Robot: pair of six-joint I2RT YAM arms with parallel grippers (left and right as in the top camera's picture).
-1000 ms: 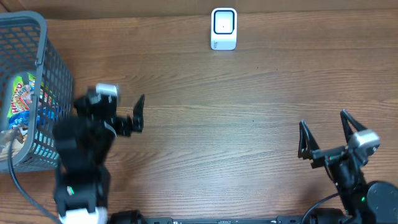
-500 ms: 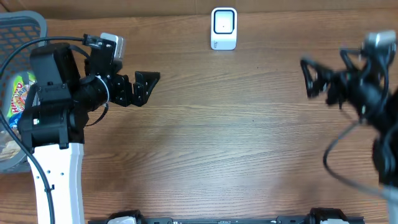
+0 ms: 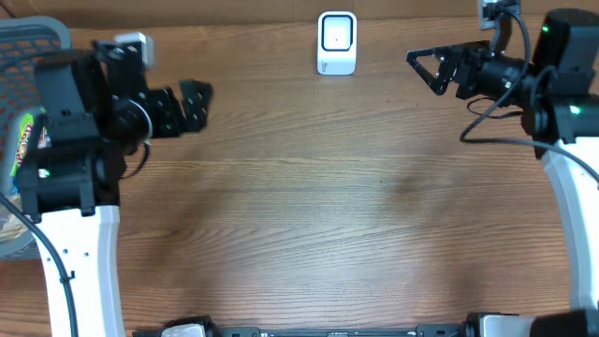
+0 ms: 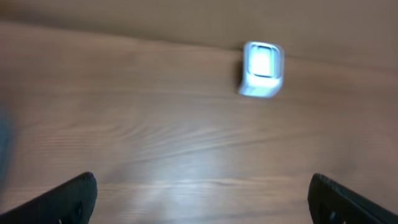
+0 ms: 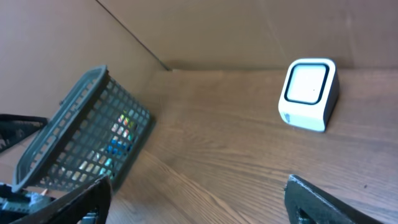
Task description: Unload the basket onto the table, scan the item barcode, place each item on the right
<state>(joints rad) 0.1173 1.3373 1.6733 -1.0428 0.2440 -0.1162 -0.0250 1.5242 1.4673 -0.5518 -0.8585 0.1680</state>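
While both arms hang above the wooden table (image 3: 309,215), neither pincer grips anything. The left pincer (image 3: 195,105) is at the left side of the overhead view, pointing toward the middle of the table. Its wrist camera, somewhat blurred, shows its two dark fingers (image 4: 74,196) at opposite bottom corners. They are spread wide, with only bare wood between them.

The right pincer (image 3: 427,69) is at the far right of the table. It points left toward a small white scanner (image 3: 337,42), which stands at the middle of the table's far edge. Its fingers (image 5: 311,199) are also spread apart and empty.

The item to scan — a colourful snack packet (image 3: 23,140) — lies inside a grey mesh basket (image 3: 42,30) at the table's left edge, beside the left arm and well apart from the scanner. In the right wrist view, bright packaging shows through the basket's mesh wall.
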